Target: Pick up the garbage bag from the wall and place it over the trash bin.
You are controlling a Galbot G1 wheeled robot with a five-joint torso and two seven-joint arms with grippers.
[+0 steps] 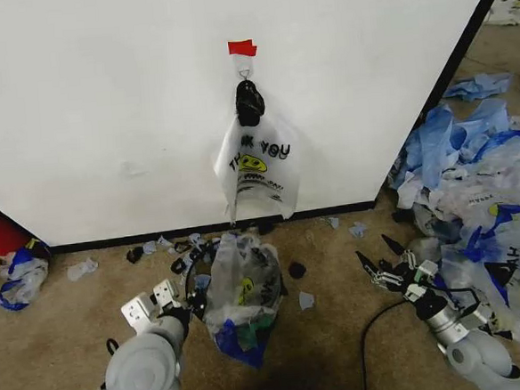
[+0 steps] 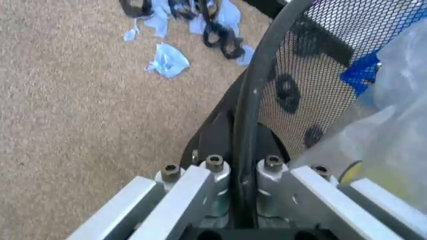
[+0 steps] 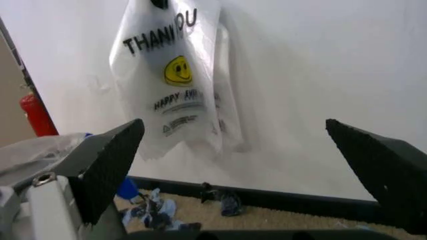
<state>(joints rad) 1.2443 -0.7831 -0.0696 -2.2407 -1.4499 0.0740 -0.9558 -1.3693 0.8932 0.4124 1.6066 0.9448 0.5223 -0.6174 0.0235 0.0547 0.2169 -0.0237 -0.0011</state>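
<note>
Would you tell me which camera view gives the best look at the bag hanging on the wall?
The head view: the garbage bag shows whole, hanging from the hook on the wall. The right wrist view shows it closer, with readable print, but cut off above. The left wrist view looks at the trash bin instead.

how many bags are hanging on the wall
1. One bag hangs from the hook on the wall, under the red tape. Another bag drapes the bin below; more could hide behind it.
</note>
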